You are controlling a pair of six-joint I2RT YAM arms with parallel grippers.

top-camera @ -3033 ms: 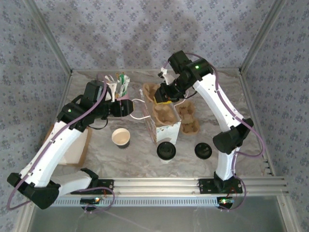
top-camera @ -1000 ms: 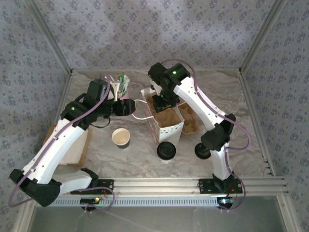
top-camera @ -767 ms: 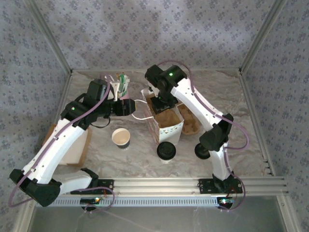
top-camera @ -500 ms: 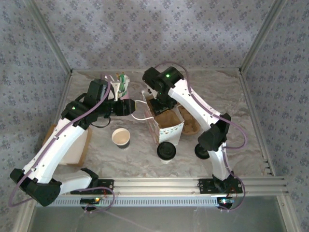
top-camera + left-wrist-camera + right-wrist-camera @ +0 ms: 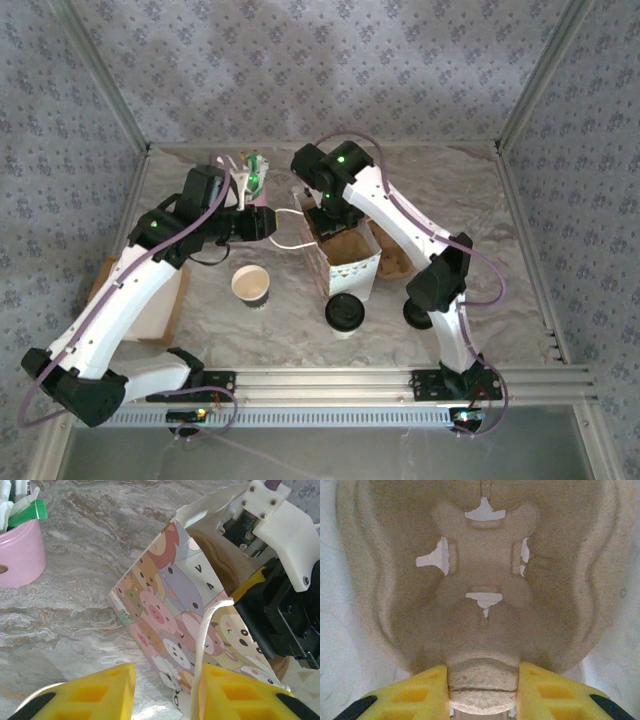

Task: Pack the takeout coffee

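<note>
My left hand (image 5: 162, 686) reaches rightward, fingers spread. My right arm arches toward the surface's far edge, right hand (image 5: 483, 692) pointing down, pinched on the pulp carrier (image 5: 485, 575).

A brown pulp cup carrier (image 5: 485, 580) fills most of the frame, seen very close and face on. Its moulded surface is rough and fibrous, with curved ridges sweeping down the left and right sides. Around a raised block at the centre there are 4 ragged openings: 1 at the top, 1 at the left, 1 at the right and 1 just below the middle. A white surface (image 5: 335, 645) shows through them and along the left and right edges. At the bottom centre, the right gripper (image 5: 482, 692) pinches a thick tab of the carrier between its 2 yellow fingers (image 5: 415, 695), each pressed against a side of the tab.
</note>
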